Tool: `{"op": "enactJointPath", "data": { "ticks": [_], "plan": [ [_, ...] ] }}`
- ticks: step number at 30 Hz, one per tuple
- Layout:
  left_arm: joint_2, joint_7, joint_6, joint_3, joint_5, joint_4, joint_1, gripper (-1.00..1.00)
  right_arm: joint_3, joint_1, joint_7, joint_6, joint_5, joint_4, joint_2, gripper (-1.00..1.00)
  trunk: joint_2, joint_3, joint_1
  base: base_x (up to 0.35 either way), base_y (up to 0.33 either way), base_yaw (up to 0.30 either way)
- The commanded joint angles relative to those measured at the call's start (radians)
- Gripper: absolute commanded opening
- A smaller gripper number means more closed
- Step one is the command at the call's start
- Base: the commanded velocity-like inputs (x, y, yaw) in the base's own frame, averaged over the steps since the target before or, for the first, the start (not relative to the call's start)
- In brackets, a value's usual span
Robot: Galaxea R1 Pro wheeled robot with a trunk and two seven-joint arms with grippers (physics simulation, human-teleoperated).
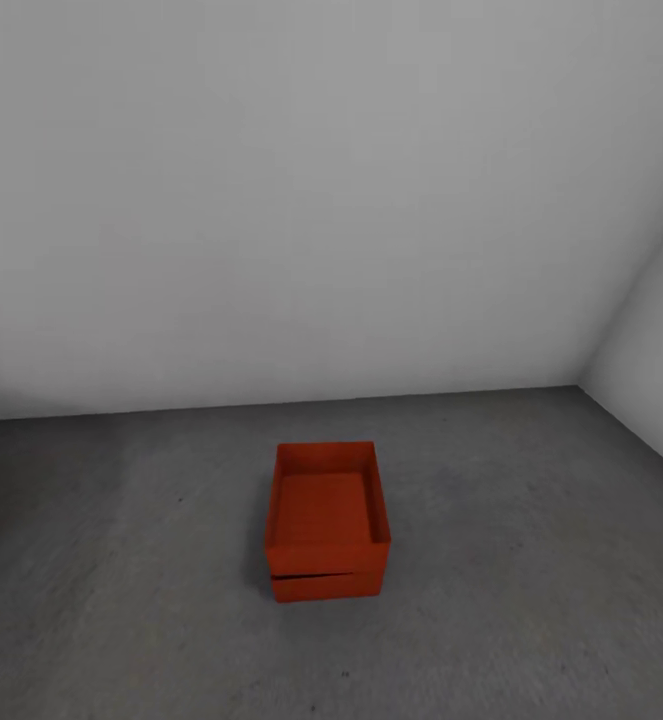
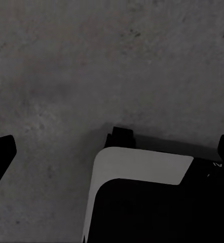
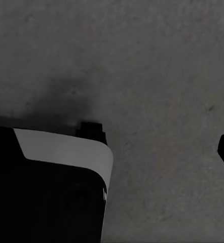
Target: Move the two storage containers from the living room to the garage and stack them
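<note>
Now two storage containers (image 1: 326,520) sit stacked on the floor (image 1: 531,560)

Your head camera looks forward and down at the floor (image 1: 531,560) and wall (image 1: 321,200); both wrist cameras face that floor closely.

The dark grey, rough-textured concrete floor (image 1: 531,560) spreads from the foot of the plain white-grey wall. On it, near the middle and a little toward six o'clock, rests an orange-red rectangular thin-walled lidless storage container (image 1: 326,586). Only its lower band shows, since a second identical orange-red container (image 1: 326,505) sits stacked squarely on top, open side up.
</note>
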Motion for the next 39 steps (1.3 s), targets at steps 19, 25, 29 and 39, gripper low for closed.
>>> {"op": "enactJointPath", "data": {
  "ticks": [19,25,29,39],
  "plan": [
    [0.0,0.002,0.002,-0.009,0.007,0.0,0.0,1.0,0.008,0.003,0.001,-0.002,-0.004,0.003,0.0,1.0,-0.001,0.03,0.0,0.0,0.0,0.0],
    [0.0,0.002,0.002,-0.009,0.007,0.0,0.0,1.0,0.008,0.003,0.001,-0.002,-0.004,0.003,0.0,1.0,-0.001,0.04,0.0,0.0,0.0,0.0],
    [0.0,0.002,0.002,-0.009,0.007,0.0,0.0,1.0,0.008,0.003,0.001,-0.002,-0.005,0.004,0.0,1.0,-0.001,0.047,0.0,0.0,0.0,0.0],
    [0.0,0.002,0.002,-0.009,0.007,0.0,-0.001,1.0,0.008,0.003,0.001,-0.002,-0.005,0.003,0.001,1.0,-0.001,0.063,0.0,0.0,0.0,0.0]
  ]
}}
